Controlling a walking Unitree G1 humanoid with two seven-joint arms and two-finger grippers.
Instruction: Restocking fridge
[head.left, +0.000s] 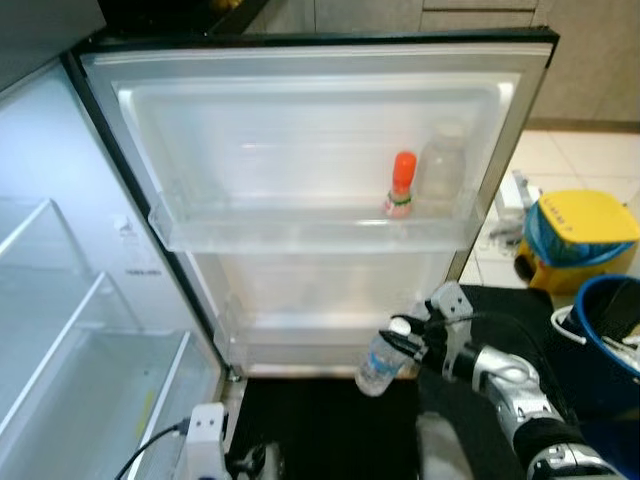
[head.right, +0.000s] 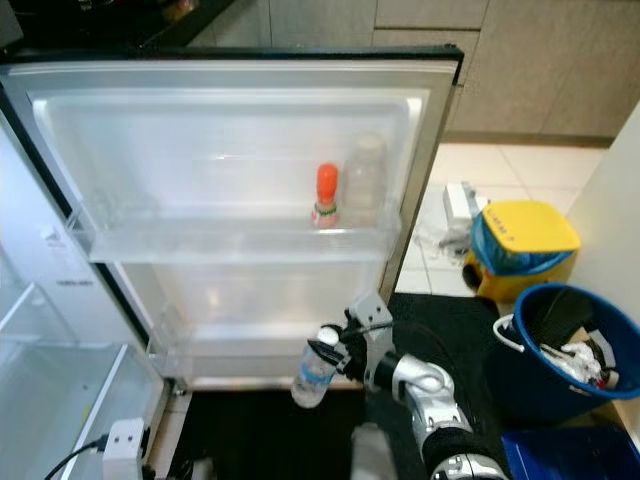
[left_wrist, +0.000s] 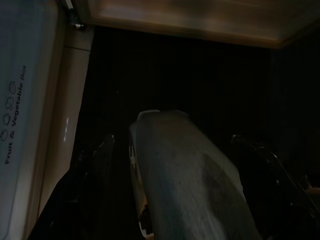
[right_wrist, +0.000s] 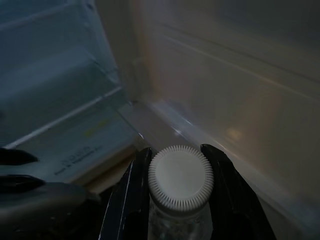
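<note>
Both head views are bright and sharp around the open white plastic fridge door (head.left: 300, 150); both wrist views are dim and grainy.

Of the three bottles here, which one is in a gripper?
The clear white-capped water bottle, held by its neck in the right gripper; the orange-capped bottle and frosted bottle stand on the door shelf.

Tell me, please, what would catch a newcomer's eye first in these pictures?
First, the open fridge door across the middle, bright white, with an orange-capped bottle and a clear jar on its upper door shelf. Then, lower down, the right gripper holds a clear water bottle by its white-capped neck, in front of the lower door shelf. To the right, on the floor, stand a yellow bin and a blue bucket.
</note>
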